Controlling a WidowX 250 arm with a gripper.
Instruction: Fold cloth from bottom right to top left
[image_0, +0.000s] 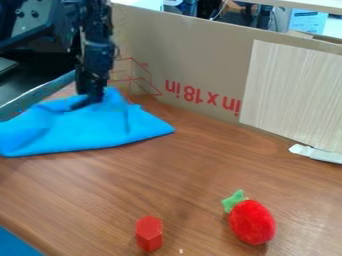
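Probably the fold's lay-down is being done: blue cloth (87, 129) is bunched at the far-left of the desk (194, 170) under the claw (87, 103), whose opening and hold can't be told; any held corner should be laid flat, then released.

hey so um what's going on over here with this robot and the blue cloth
A black robot arm has its gripper down at the far part of a blue cloth, which lies rumpled on the wooden table. The job is folding it, but I can't tell whether the gripper has hold of it or the fold is finished. A red hexagonal block and a red toy strawberry sit apart from the cloth.
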